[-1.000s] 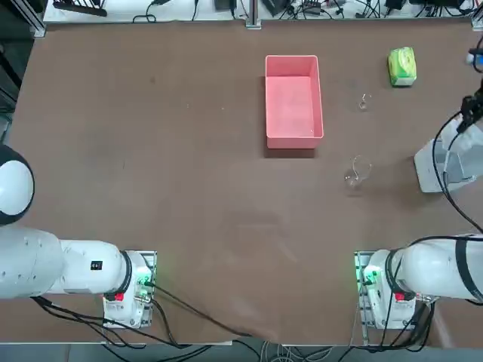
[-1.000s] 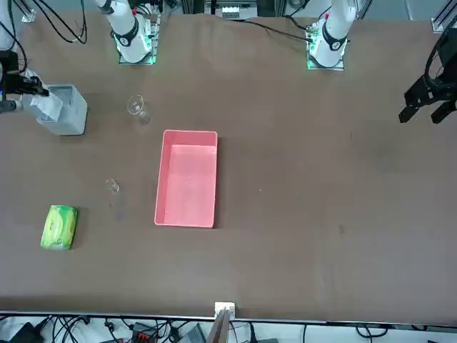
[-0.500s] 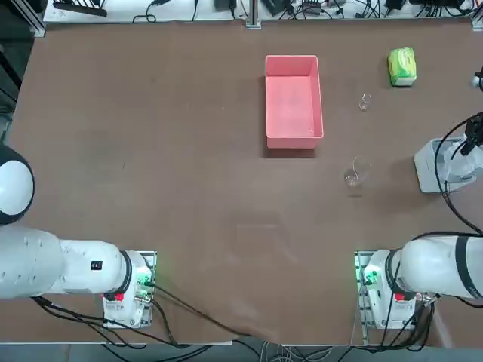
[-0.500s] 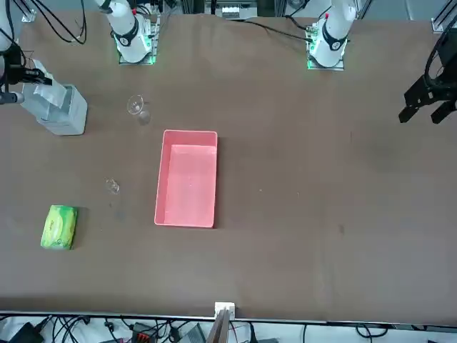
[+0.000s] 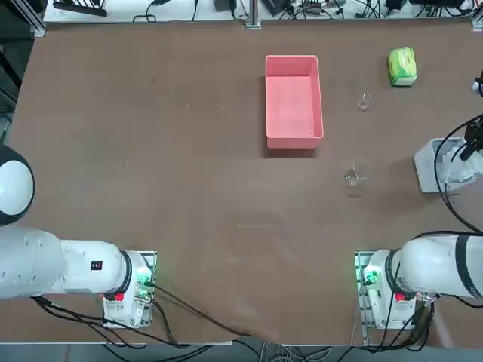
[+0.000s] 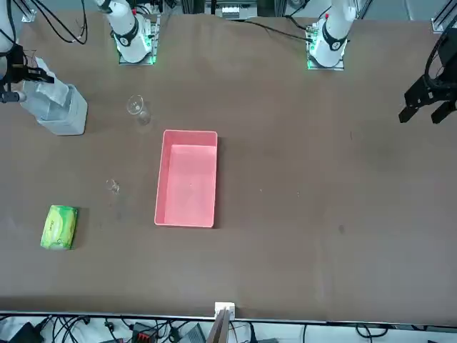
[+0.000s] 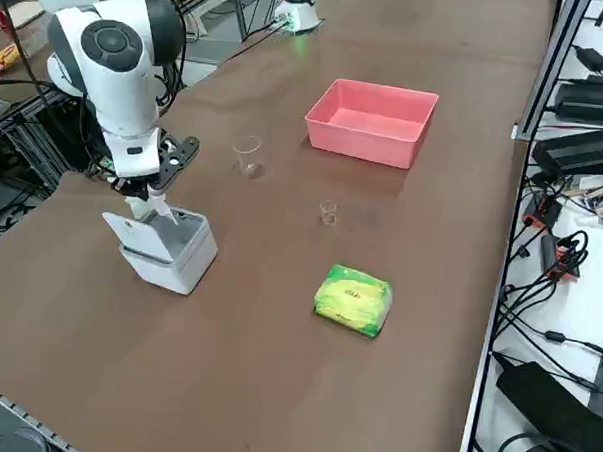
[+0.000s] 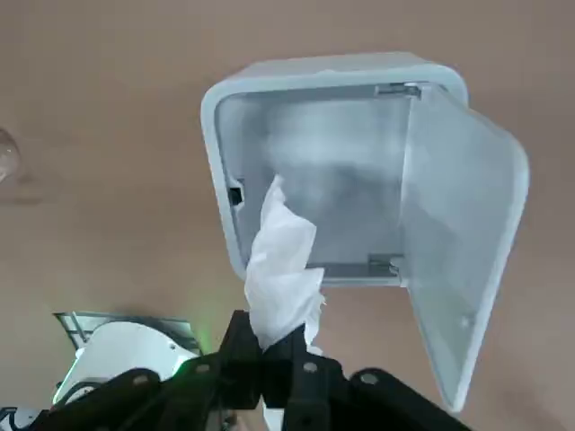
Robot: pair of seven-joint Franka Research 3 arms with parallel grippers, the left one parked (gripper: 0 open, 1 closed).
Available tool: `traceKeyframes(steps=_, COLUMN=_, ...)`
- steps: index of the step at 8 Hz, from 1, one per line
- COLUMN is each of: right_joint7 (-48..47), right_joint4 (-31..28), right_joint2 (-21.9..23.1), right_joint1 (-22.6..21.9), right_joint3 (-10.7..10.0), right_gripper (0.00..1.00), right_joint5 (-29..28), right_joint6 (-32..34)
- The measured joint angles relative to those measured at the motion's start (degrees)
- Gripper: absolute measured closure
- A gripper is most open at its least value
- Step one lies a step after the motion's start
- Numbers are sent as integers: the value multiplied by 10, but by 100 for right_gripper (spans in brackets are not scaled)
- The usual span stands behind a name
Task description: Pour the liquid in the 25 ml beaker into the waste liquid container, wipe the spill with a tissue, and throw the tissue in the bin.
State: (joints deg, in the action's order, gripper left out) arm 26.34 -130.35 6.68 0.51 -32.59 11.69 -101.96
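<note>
My right gripper (image 8: 276, 348) is shut on the white tissue (image 8: 282, 259), which hangs just over the open mouth of the grey-white bin (image 8: 316, 165). The bin's lid (image 8: 456, 235) is swung open to one side. In the right side view the gripper (image 7: 143, 193) holds the tissue (image 7: 161, 209) right above the bin (image 7: 168, 249). The tiny 25 ml beaker (image 5: 364, 102) stands upright on the table, between the bin (image 5: 435, 165) and the pink waste liquid container (image 5: 293, 99). It shows as a faint glint in the front view (image 6: 112, 186).
A larger clear beaker (image 5: 356, 172) stands nearer the robot than the small one. The green tissue pack (image 5: 402, 66) lies at the far right corner. Cables and equipment run along the table's far edge.
The right gripper with the tissue has shifted back toward the robot's side, over the bin, and has nearly stopped in the last half second. Nothing else moved.
</note>
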Motion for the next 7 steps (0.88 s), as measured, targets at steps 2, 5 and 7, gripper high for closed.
traceKeyframes(steps=2, right_joint7=0, right_joint4=-1, right_joint2=-10, right_joint1=2, right_joint3=0, right_gripper=97, right_joint5=0, right_joint6=-12)
traceKeyframes(steps=5, right_joint7=0, right_joint4=0, right_joint2=-21, right_joint1=5, right_joint3=0, right_gripper=88, right_joint5=0, right_joint6=-34)
traceKeyframes(steps=7, right_joint7=0, right_joint4=1, right_joint2=-31, right_joint1=5, right_joint3=0, right_gripper=74, right_joint5=0, right_joint6=-45)
